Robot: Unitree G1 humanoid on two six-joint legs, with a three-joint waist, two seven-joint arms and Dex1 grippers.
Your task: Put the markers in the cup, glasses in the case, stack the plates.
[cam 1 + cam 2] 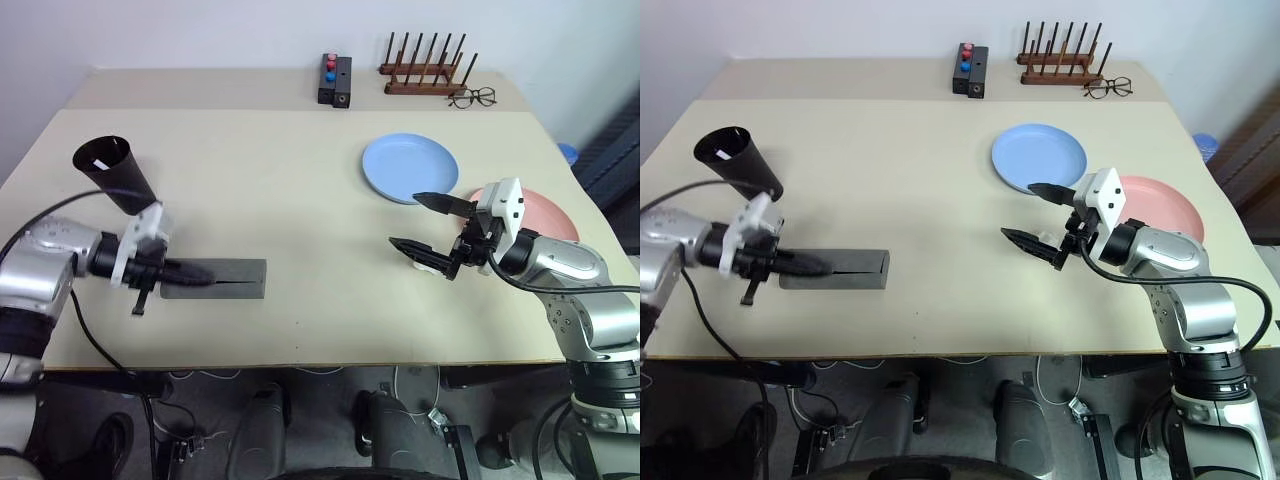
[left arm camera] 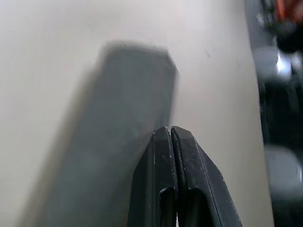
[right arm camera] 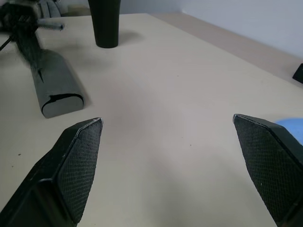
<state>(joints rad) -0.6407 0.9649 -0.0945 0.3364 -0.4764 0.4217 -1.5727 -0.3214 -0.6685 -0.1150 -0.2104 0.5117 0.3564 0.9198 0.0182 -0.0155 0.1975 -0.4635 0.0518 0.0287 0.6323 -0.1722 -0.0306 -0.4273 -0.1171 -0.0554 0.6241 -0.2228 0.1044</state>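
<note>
Left gripper (image 1: 195, 273): fingers pressed together, empty, over flat grey felt case (image 1: 235, 279).
Right gripper (image 1: 420, 224): fingers wide apart, empty, near round light blue plate (image 1: 409, 166).

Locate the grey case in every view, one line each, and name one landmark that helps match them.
Left eye view: the case lies flat near the table's front edge, at the left gripper.
Right eye view: the case is in the same spot, lower left.
Left wrist view: the case is just past the shut fingers.
Right wrist view: the case lies across the table.
Shared landmark: the black cup, behind the case.
</note>
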